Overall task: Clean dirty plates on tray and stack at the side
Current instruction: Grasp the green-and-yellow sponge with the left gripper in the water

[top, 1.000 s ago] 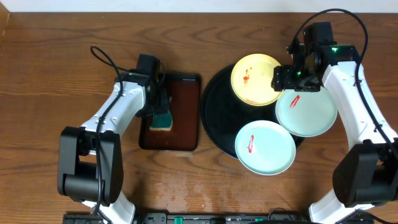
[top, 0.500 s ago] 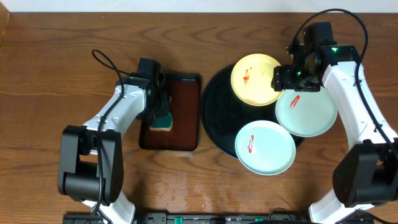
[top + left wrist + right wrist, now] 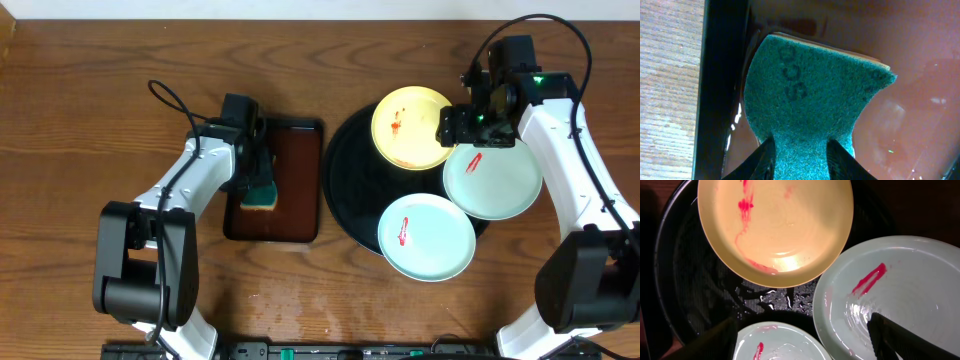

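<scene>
Three plates lie on the black tray (image 3: pixel 345 190): a pale yellow plate (image 3: pixel 412 127) (image 3: pixel 785 225) with red smears, a mint plate (image 3: pixel 495 180) (image 3: pixel 910 290) with a red streak at the right, and another mint plate (image 3: pixel 427 237) (image 3: pixel 780 342) nearer the front, also streaked. My right gripper (image 3: pixel 478 128) (image 3: pixel 802 337) hangs open above them, its fingers wide apart and holding nothing. Off to the left, my left gripper (image 3: pixel 258 180) (image 3: pixel 800 150) is part open over a green sponge (image 3: pixel 262 195) (image 3: pixel 805 95), not gripping it.
The sponge rests inside a rectangular dark-brown tray (image 3: pixel 295 190) (image 3: pixel 910 100), close to its left rim (image 3: pixel 722 75). That tray stands just left of the black tray. Bare wooden table (image 3: pixel 80 120) surrounds both trays.
The left arm has shifted very slightly over the brown tray with the sponge. The right arm and the plates have not moved.
</scene>
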Robot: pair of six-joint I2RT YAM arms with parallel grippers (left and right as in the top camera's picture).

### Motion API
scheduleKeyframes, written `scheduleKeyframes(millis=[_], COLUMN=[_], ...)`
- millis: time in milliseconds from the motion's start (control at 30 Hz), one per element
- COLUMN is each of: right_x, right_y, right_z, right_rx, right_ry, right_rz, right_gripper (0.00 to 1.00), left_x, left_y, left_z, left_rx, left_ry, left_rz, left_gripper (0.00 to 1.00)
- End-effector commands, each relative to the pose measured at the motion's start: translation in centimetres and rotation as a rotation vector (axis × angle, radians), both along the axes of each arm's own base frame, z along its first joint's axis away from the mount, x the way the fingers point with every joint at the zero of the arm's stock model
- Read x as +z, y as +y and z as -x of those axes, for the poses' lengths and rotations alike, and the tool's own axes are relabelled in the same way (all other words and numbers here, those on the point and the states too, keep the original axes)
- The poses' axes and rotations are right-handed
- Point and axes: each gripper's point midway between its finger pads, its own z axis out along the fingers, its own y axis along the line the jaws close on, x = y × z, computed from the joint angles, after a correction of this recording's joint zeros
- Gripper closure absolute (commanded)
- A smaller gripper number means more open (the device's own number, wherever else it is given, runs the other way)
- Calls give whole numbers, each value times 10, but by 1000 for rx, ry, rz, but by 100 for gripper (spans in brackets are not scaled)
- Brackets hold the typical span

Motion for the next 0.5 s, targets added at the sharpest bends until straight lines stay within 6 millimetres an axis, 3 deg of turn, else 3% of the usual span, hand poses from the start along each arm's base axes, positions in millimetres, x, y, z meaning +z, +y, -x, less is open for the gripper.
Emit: scheduleKeyframes(millis=[0,267,467], right_x=[4,4,4], right_y=[2,2,2], right_z=[-3,-3,-3], right_rx=[18,17,17], right_ry=[-15,-15,-14], right_rz=[8,8,8], right_gripper=[17,17,17], left_x=[-9,-7,8], left_y=[-3,-3,-4], left_z=[8,7,3], left_rx=[10,12,12], left_ry=[33,28,1], left_rz=[8,9,13], left_gripper=[64,65,69])
